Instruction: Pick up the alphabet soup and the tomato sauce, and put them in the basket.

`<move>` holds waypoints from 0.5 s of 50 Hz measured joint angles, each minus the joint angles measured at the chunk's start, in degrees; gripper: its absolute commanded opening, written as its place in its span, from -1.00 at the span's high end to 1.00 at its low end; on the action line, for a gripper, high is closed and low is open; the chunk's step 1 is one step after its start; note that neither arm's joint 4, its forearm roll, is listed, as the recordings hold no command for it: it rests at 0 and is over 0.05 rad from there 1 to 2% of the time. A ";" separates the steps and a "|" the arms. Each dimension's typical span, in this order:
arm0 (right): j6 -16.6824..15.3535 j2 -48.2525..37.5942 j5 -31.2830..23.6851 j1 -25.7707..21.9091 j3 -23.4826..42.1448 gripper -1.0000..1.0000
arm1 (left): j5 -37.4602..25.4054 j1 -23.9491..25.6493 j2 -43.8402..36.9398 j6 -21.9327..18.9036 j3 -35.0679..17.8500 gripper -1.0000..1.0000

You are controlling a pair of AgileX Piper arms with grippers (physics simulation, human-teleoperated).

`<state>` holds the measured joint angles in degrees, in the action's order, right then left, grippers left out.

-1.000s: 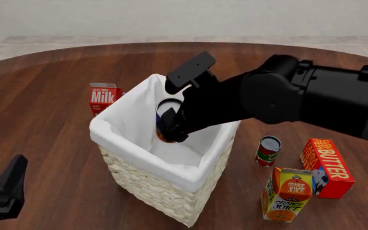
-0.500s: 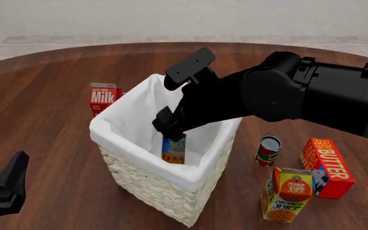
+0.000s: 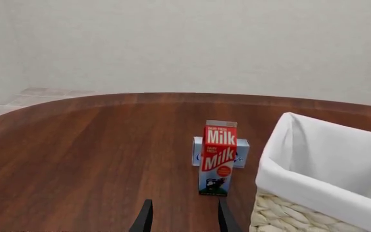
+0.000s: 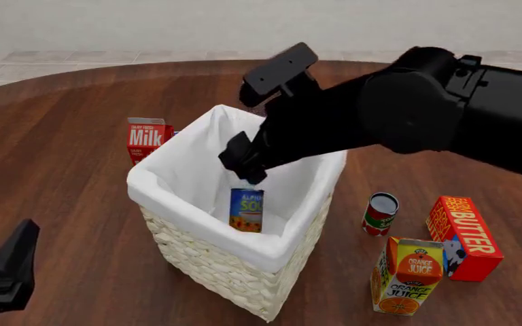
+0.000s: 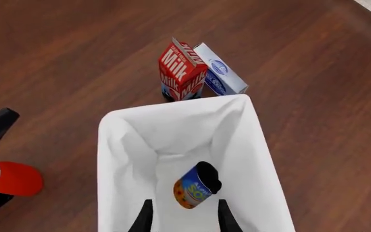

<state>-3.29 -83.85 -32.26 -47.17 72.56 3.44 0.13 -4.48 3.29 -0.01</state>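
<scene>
**Soup can down, tomato sauce waiting**

The right gripper (image 4: 242, 161) hangs over the basket (image 4: 209, 255), its fingers spread apart and holding nothing. Directly beneath it, inside the white lining, lies the alphabet soup (image 4: 247, 210). So one can looks delivered. The tomato sauce (image 4: 380, 214) sits on the table well off to the gripper's right, beside the butter box (image 4: 463, 238) and orange juice carton (image 4: 407, 275). Next, I'd judge, that arm must lift clear and swing over to it. The left gripper (image 3: 180, 220) idles open near the milk carton (image 3: 218, 157).

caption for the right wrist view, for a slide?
Right jaws open above the basket, the soup can lying inside; milk carton and a blue box stand beyond on the table.
</scene>
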 measured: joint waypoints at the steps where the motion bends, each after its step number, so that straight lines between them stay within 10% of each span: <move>1: -0.05 0.17 -0.15 0.06 0.10 -1.00 | -0.23 0.02 0.23 0.00 0.00 -1.00; 25: -0.47 5.86 -3.47 1.87 0.98 -1.00 | -2.32 0.32 2.38 -0.24 0.00 -1.00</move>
<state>-3.75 -77.99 -35.73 -45.30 73.54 1.12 0.45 -2.11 3.06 -0.01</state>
